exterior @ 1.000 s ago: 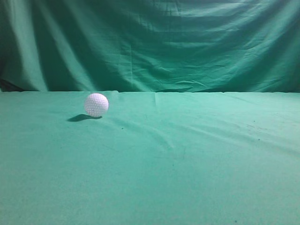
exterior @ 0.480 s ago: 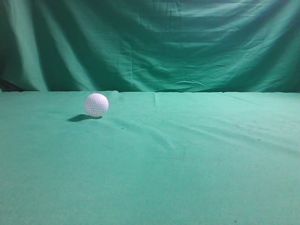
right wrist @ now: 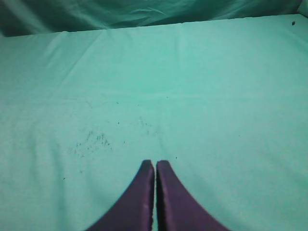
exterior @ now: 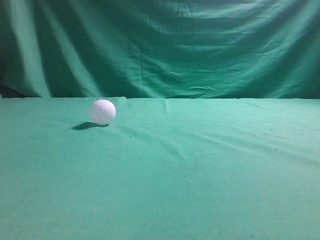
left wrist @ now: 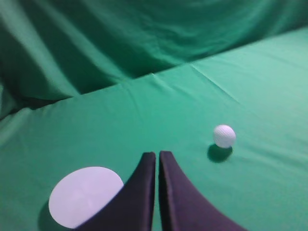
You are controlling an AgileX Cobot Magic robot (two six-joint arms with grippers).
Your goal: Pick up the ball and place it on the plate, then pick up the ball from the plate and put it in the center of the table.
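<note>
The small white dimpled ball point(exterior: 103, 111) rests on the green cloth table point(exterior: 200, 170), left of the middle in the exterior view. In the left wrist view the ball point(left wrist: 224, 135) lies ahead and to the right of my left gripper point(left wrist: 157, 155), which is shut and empty. A flat white round plate point(left wrist: 84, 195) lies on the cloth just left of that gripper, partly hidden by its left finger. My right gripper point(right wrist: 155, 163) is shut and empty over bare cloth. No gripper and no plate show in the exterior view.
A draped green curtain point(exterior: 160, 47) hangs behind the table's far edge. The cloth has slight wrinkles and a patch of small dark specks point(right wrist: 91, 140) ahead and left of the right gripper.
</note>
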